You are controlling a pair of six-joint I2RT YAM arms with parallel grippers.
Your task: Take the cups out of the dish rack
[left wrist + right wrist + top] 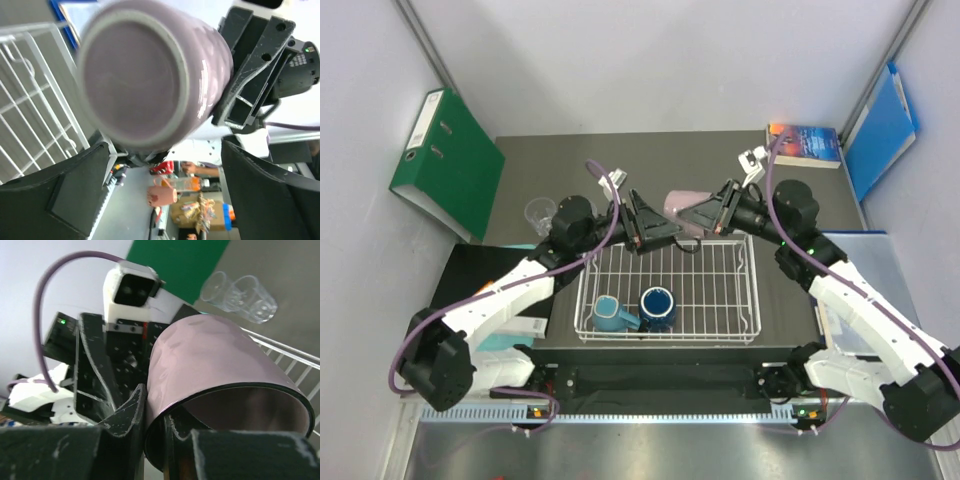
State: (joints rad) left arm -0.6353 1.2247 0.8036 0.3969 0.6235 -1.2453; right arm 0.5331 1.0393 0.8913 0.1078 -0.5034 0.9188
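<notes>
My right gripper (708,222) pinches the pink mug (682,204) by its rim. The mug lies sideways, base facing my left gripper (670,233), whose fingers are spread wide, just beside it.

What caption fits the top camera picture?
The right gripper holds the pink mug at the far edge of the dish rack, left gripper open beside it; teal mug and navy mug sit inside.

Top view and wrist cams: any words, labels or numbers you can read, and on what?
None can be read.
Book: cover print too small.
Green binder: no label legible.
Left wrist view: background clutter too blurred.
</notes>
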